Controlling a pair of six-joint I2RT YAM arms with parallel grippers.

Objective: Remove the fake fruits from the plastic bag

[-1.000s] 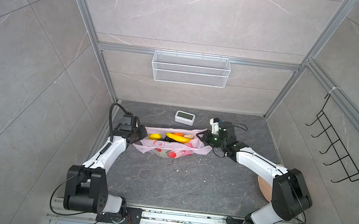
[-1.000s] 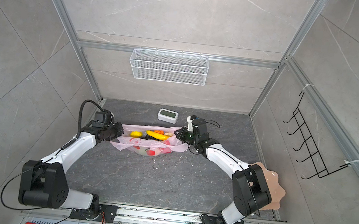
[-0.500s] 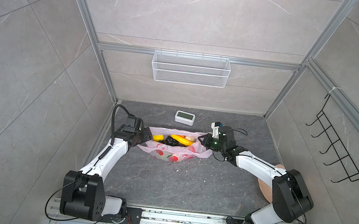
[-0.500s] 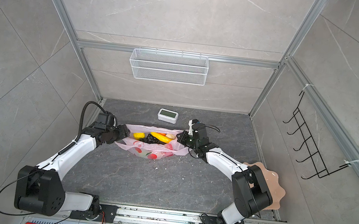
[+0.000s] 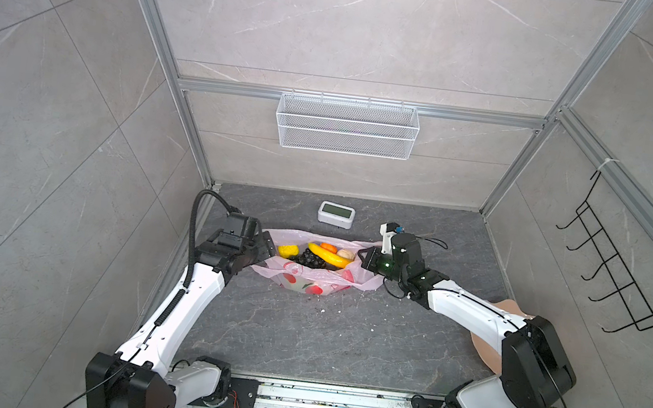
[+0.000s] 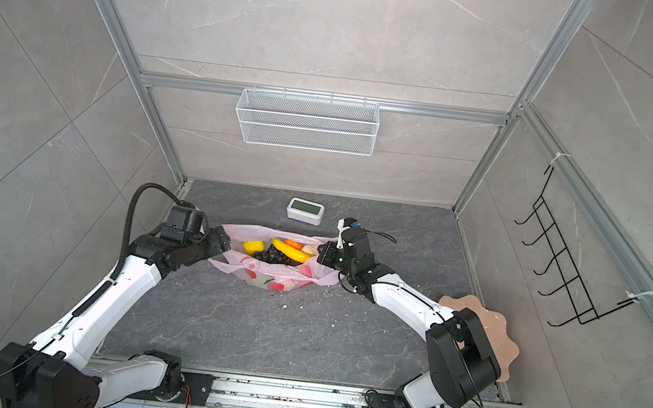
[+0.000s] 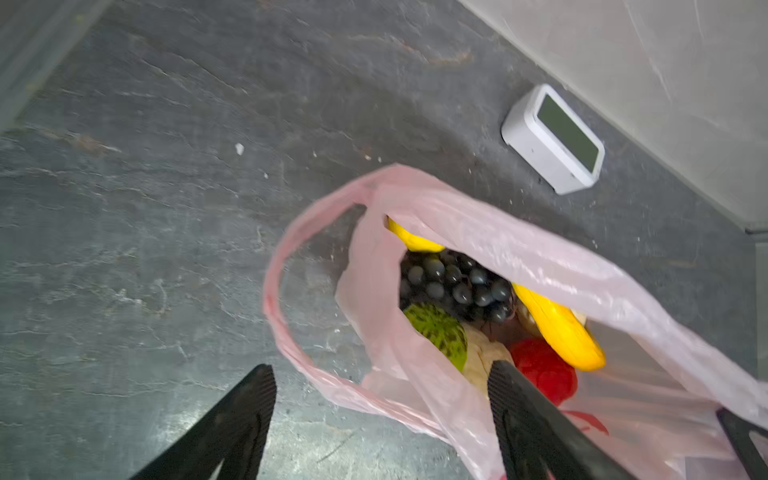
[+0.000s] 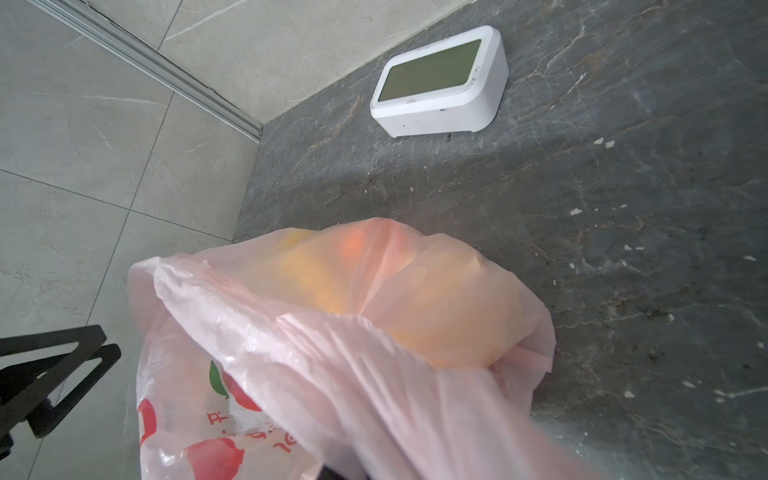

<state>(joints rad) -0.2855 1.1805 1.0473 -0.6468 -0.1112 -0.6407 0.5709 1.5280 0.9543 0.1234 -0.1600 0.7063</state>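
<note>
Now left gripper has sprung open at the plastic bag; right gripper, seemingly, pinches its edge.

Pink plastic bag, red fruit prints

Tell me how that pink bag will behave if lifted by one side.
Likely floppy: the plastic bag is thin, crumpled film. Probably sags and spills, since the banana and grapes lie loose at its open mouth.

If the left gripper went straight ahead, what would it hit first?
Probably the near wall of the plastic bag, between the open jaws of the left gripper; the green bumpy fruit sits behind.
</note>
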